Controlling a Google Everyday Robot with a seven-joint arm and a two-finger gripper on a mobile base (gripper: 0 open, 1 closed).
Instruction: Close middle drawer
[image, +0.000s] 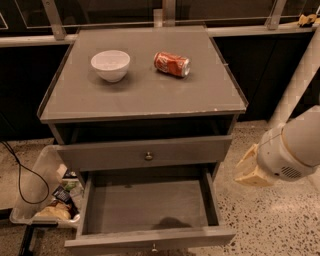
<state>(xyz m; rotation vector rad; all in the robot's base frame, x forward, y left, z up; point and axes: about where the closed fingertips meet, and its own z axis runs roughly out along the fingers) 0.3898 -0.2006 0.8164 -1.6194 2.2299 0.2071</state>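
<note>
The wide, shallow grey wooden middle drawer (150, 239) stands pulled far out at the near edge, under the taller-fronted grey drawer (145, 152). The cream-coloured robot gripper (247, 170) hangs to its right, apart from it; whether it is released or clenched I cannot tell. It should probably come round to the low front panel by the small round metal knob (154, 247) and push straight toward the far side, centred, so the drawer does not skew.

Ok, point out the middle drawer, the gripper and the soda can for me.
middle drawer (145, 206): camera view, on its bare inner floor; it is pulled out.
gripper (242, 172): camera view, on its beige end, right of the middle drawer.
soda can (171, 64): camera view, on its red side.
</note>
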